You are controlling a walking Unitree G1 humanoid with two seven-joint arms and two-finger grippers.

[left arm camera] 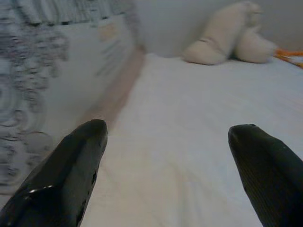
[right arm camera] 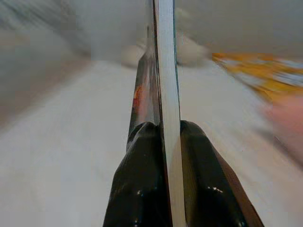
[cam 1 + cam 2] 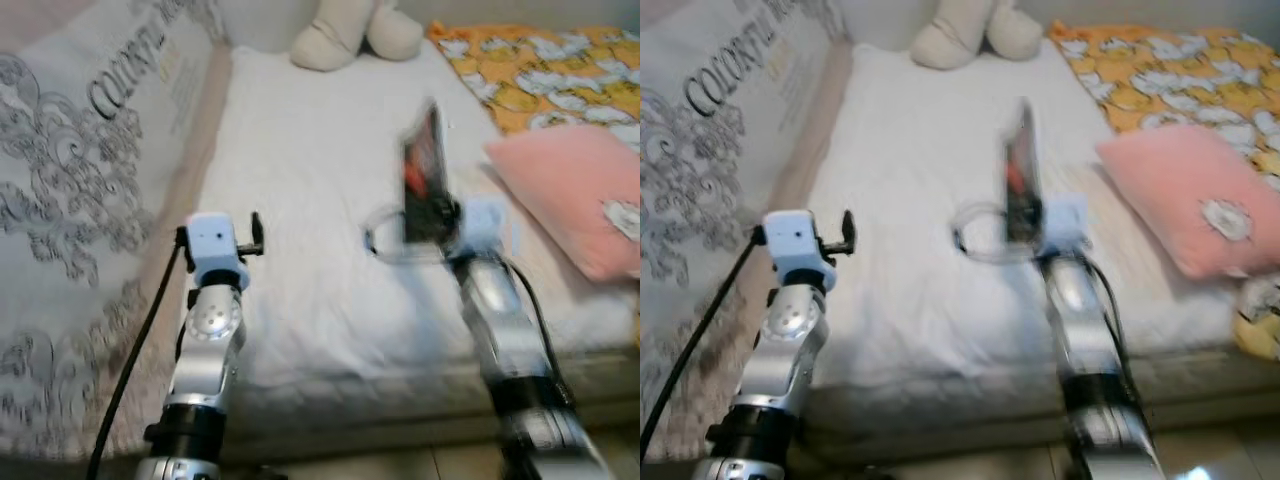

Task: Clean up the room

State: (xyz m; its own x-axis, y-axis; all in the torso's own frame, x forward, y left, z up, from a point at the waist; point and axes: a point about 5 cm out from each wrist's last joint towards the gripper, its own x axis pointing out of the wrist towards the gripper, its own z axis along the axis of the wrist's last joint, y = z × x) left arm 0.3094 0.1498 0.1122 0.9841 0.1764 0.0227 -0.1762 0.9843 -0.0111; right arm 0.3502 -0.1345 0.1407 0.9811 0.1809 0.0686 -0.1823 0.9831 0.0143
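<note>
My right gripper (image 2: 165, 133) is shut on a thin book (image 3: 424, 165) with a dark cover and some red on it. It holds the book upright on its edge above the white bed sheet (image 3: 300, 150), and the arm and book are blurred. In the right wrist view the book's pale page edge (image 2: 165, 71) runs straight up between the two black fingers (image 2: 137, 179). My left gripper (image 1: 168, 137) stands open over the left part of the sheet with nothing between its fingers; its wrist (image 3: 215, 245) is near the bed's left side.
A cream plush toy (image 3: 355, 30) lies at the far end of the bed. A pink pillow (image 3: 575, 190) and an orange-yellow patterned blanket (image 3: 540, 65) fill the right side. A grey ornamented padded wall (image 3: 80, 180) borders the left. The mattress front edge (image 3: 350, 400) is just below my arms.
</note>
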